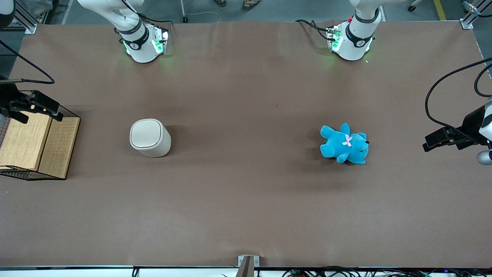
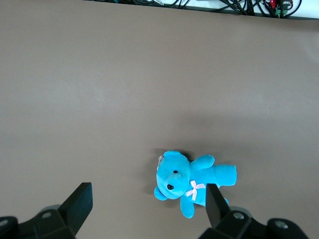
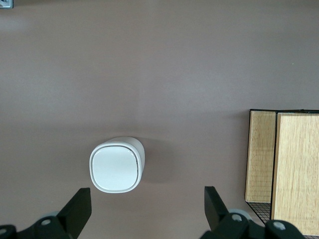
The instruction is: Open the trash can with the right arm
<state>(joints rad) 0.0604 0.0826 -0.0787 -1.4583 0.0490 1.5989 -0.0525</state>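
Note:
The trash can (image 1: 150, 137) is a small cream-white can that stands upright on the brown table with its flip lid shut. It also shows in the right wrist view (image 3: 117, 164), seen from above. My right gripper (image 1: 40, 111) hangs high over bare table beside the wire basket, toward the working arm's end of the table from the can and well apart from it. In the right wrist view the gripper (image 3: 147, 208) is open wide and empty, and the can shows between its two black fingers (image 3: 79, 209).
A wood-panelled wire basket (image 1: 38, 146) stands at the working arm's end of the table, off to the side of my gripper; it also shows in the right wrist view (image 3: 284, 169). A blue teddy (image 1: 344, 144) lies toward the parked arm's end.

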